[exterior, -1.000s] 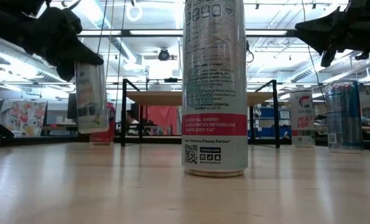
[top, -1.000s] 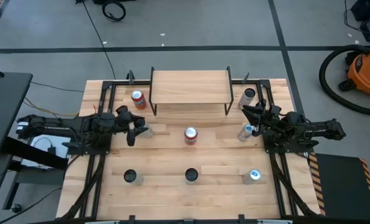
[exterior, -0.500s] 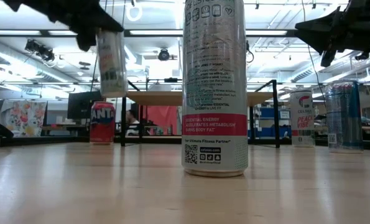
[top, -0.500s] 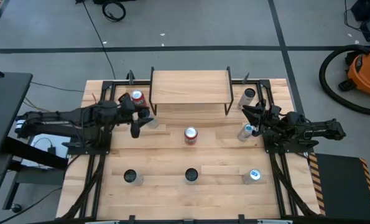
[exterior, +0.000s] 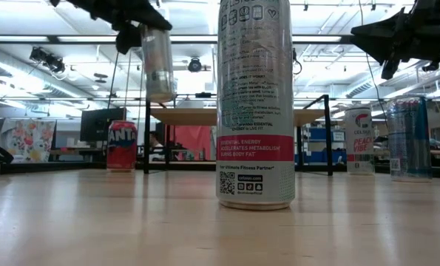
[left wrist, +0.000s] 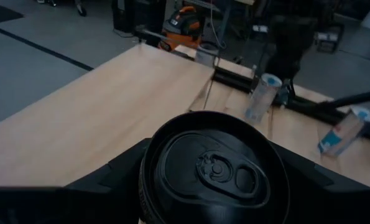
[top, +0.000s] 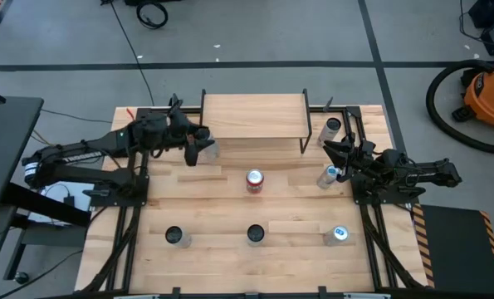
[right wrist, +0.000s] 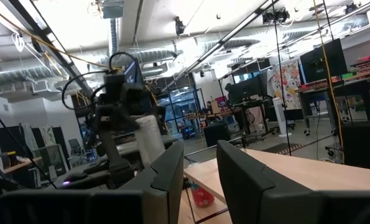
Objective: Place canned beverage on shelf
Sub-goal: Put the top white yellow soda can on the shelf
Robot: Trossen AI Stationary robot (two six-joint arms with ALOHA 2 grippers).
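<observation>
My left gripper (top: 198,148) is shut on a slim silver can with a black top (left wrist: 212,168), held in the air just off the near left corner of the shelf (top: 252,116). In the low view the can (exterior: 158,66) hangs with its bottom slightly above the shelf board (exterior: 234,116). The shelf's light-wood board stands on black legs near the table's far edge and has nothing on it. My right gripper (top: 330,149) waits at the table's right side, lifted, its fingers (right wrist: 169,174) open with nothing between them. My left gripper pinches the can's upper side wall (exterior: 147,35), just below the black top, between its two fingers (left wrist: 110,180). The fingers come nearly level from the table's left. The can hangs upright below them, lifted clear of the table.
A red can (top: 254,180) stands at mid-table. Three more cans (top: 256,235) stand in a row near the front edge, and two (top: 333,127) on the right by the shelf. Another red can (exterior: 122,145) stands left of the shelf, under my left arm.
My left gripper has risen and swung toward the table's far edge and right, to the shelf's near left corner. It has stayed shut on the can. The can has gone from near table height to above the shelf board, staying upright.
</observation>
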